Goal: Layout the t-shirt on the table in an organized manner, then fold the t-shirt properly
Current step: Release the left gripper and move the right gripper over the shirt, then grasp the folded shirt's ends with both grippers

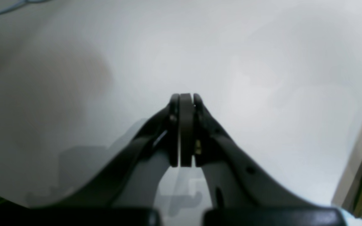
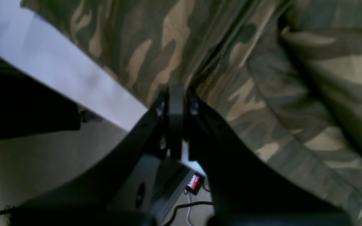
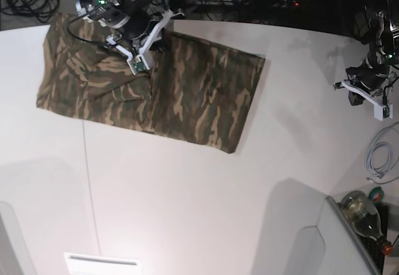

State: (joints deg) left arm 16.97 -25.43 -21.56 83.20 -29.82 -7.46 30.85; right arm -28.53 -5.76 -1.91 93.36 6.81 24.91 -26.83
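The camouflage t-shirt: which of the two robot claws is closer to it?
The right gripper. It sits at the t-shirt's far edge, closed. The left gripper, also closed, is off to the side above bare table.

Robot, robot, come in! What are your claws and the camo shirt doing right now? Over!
Left claw shut, empty, over bare table. Right claw shut, above the t-shirt at its far edge. Shirt lying partly folded. Nothing in the way.
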